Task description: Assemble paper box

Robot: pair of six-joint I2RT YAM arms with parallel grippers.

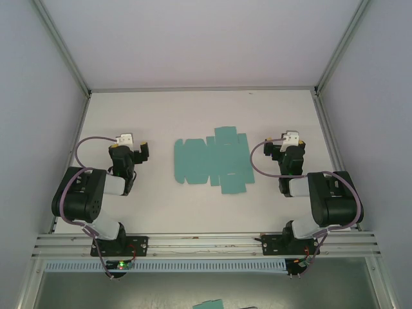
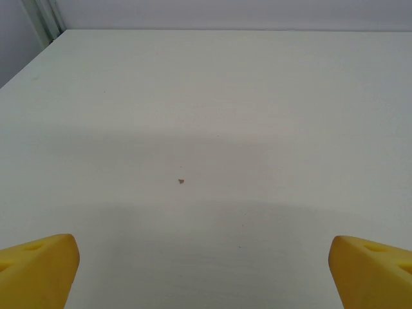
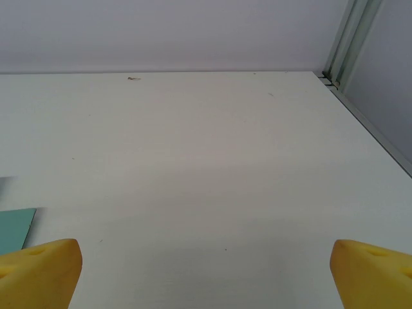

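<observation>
White table (image 1: pixel 193 116) surface spans an enclosure of pale walls and aluminium frame rails (image 1: pixel 206 239), with both arms bolted at the near edge. The paper box (image 1: pixel 209 161) lies as a flat, unfolded die-cut sheet of teal card near the middle of the table, with no flap raised; judged from this, no assembly step is yet done. The sheet rests between the two arms, a placement that appears chosen so that either side can reach it. The left arm (image 1: pixel 84 193) and the right arm (image 1: pixel 328 196) are folded back in matching poses, wrists pointing toward the far edge. This reads as a ready stance that leaves the sheet uncovered for the overhead camera. The left jaws stand wide apart and hold nothing: in the left wrist view the yellow fingertips (image 2: pixel 35 270) sit at opposite lower corners, with bare table and one small speck (image 2: pixel 181 181) between them. The right jaws are equally wide and hold nothing. The sheet lies to the right of the left jaws, clearly apart from them, and to the left of the right jaws, near them. One teal corner of the paper box (image 3: pixel 16 228) shows at the left margin of the right wrist view, just beyond the fingertip (image 3: pixel 38 270) on that side and outside the jaw gap.
</observation>
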